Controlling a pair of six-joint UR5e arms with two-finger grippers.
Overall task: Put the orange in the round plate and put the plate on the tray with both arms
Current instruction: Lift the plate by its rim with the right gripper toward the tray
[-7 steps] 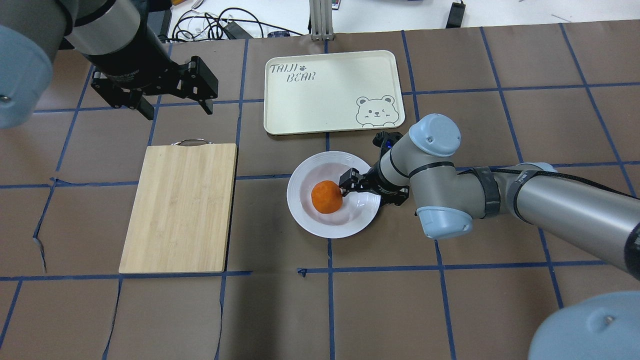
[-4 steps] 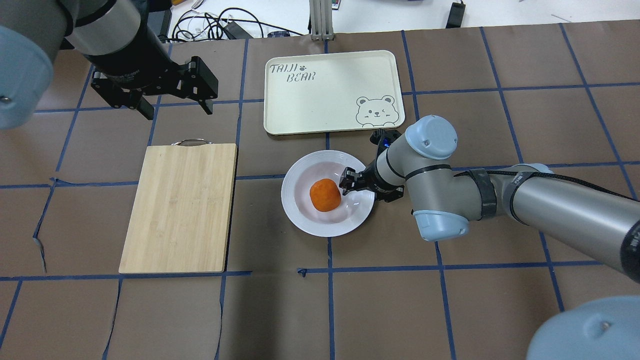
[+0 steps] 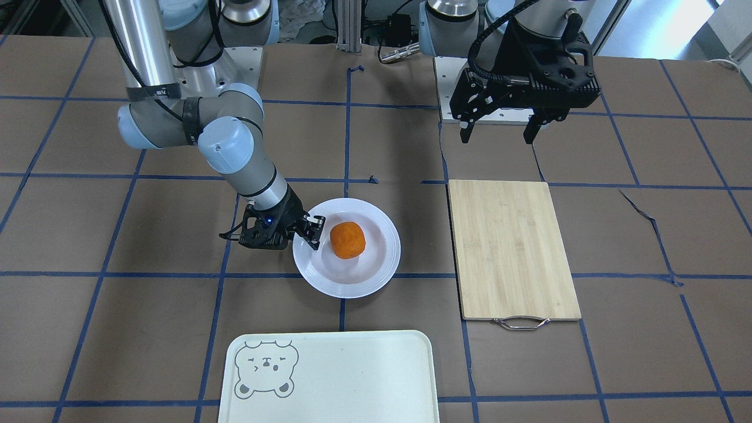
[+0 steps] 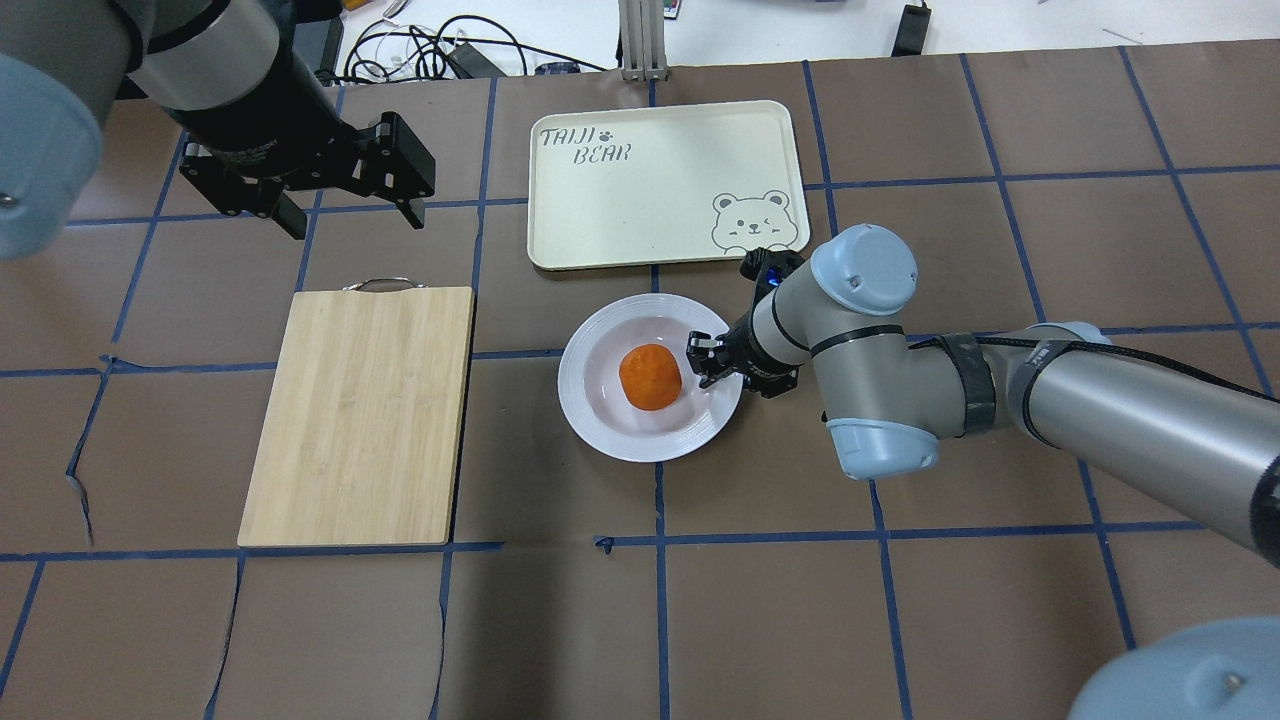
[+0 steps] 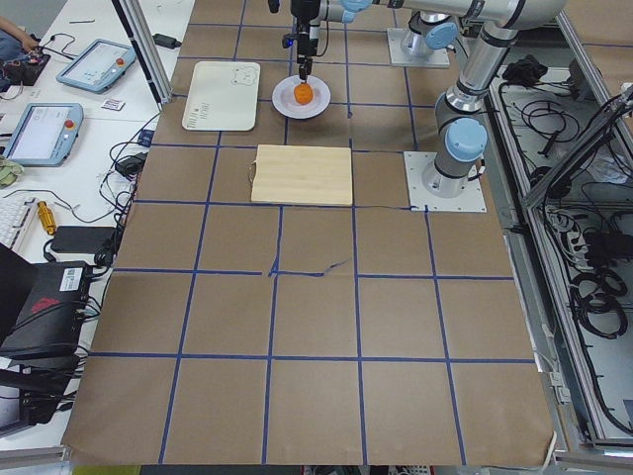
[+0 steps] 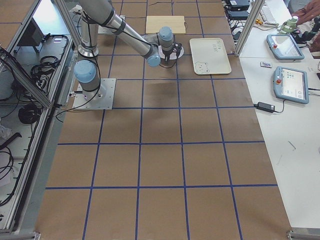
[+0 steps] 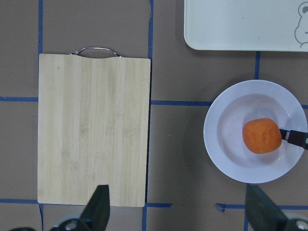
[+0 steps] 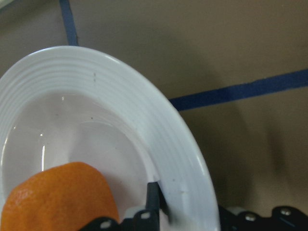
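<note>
The orange [image 4: 650, 377] [image 3: 347, 239] [image 7: 261, 136] [image 8: 62, 197] lies in the middle of the round plate [image 4: 640, 445] [image 3: 346, 283] [image 7: 226, 154] [image 8: 120, 91]. My right gripper [image 4: 705, 360] [image 3: 311, 232] is shut on the plate's right rim, with one finger [image 8: 153, 197] on the inner side of the rim beside the orange. The tray [image 4: 650, 200] [image 3: 352, 376] [image 7: 231, 24] lies just beyond the plate with nothing on it. My left gripper [image 4: 356, 225] [image 3: 496, 140] [image 7: 178, 211] hangs open above the table, near the cutting board.
A bamboo cutting board [image 4: 360, 415] [image 3: 511, 247] [image 7: 94, 130] with a metal handle lies left of the plate. Cables and devices sit beyond the table's far edge. Brown paper with blue tape lines covers the table.
The plate, with the orange in it, has slid left and a little toward the tray, carried along by my right gripper on its rim. The left arm has not moved.
</note>
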